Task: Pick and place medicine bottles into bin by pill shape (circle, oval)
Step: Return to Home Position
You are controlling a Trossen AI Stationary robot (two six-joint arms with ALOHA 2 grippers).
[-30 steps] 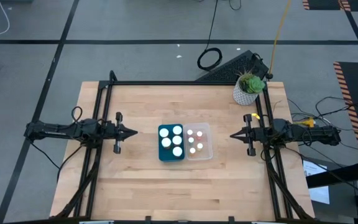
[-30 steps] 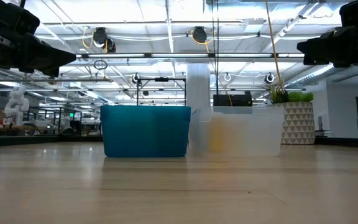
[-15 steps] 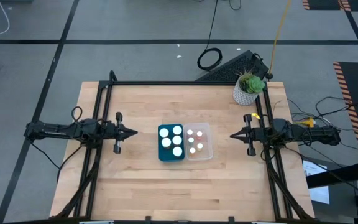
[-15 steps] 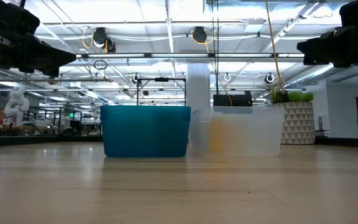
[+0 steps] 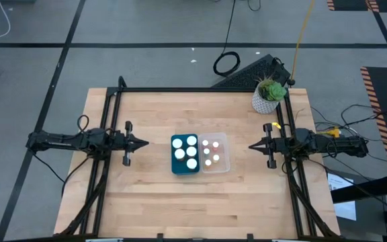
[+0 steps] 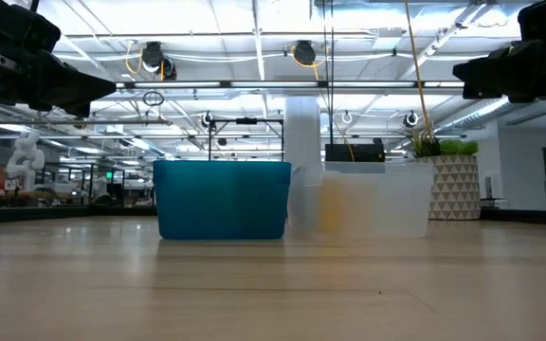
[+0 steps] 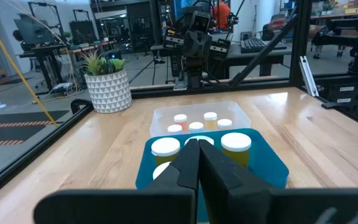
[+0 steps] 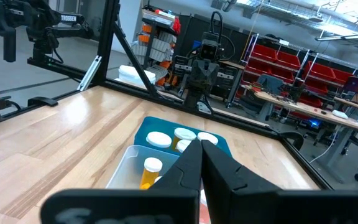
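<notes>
Medicine bottles [image 5: 191, 152] standing upright in teal bin [image 5: 177, 165] and clear bin [image 5: 223, 163]; left gripper [image 5: 144, 142] idling at 9 o'clock, right gripper [image 5: 252, 146] at 3, equally near, fingers pressed together, empty.

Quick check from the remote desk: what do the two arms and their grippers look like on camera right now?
Both arms are dark, slim and jointed. The left gripper and the right gripper each taper to a point of two black fingers, with a short crossbar behind the tip. Black cable loops off the left arm's wrist; the right arm shows yellow tags and loose cables trailing off the table edge.
</notes>
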